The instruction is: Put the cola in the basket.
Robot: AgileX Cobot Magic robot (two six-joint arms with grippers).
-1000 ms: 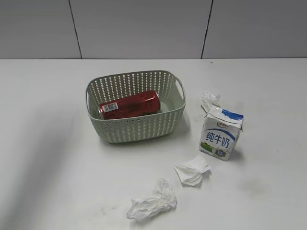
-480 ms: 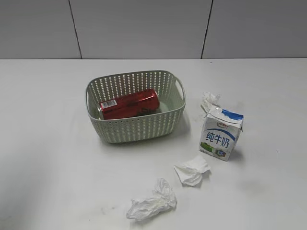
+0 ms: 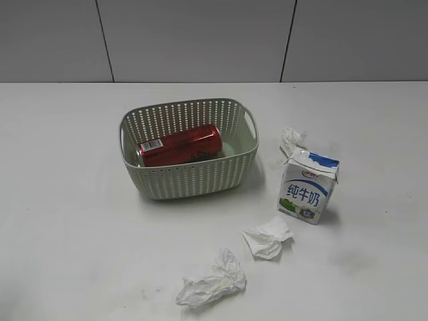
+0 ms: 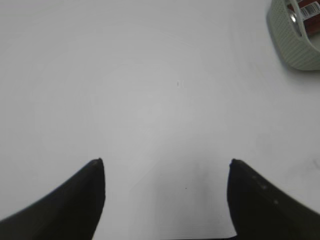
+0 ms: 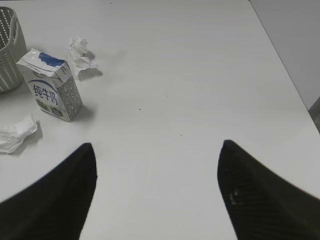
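Exterior: cola (image 3: 180, 145) lies on its side inside basket (image 3: 194, 179), toward the worktop's far edge; milk carton (image 3: 308, 186) stands to its right. Left wrist: left gripper (image 4: 166, 162) spread wide over bare worktop. Right wrist: right gripper (image 5: 156, 145) spread, holding nothing.

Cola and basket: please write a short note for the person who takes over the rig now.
Left tool: open, empty, above bare table.
Right tool: open, empty, away from the basket.
Cola can: lying on its side inside the pale green basket.
Milk carton stands right of the basket; three crumpled tissues lie around it.
Done: cola is in the basket.
Left: nothing visible for this task.
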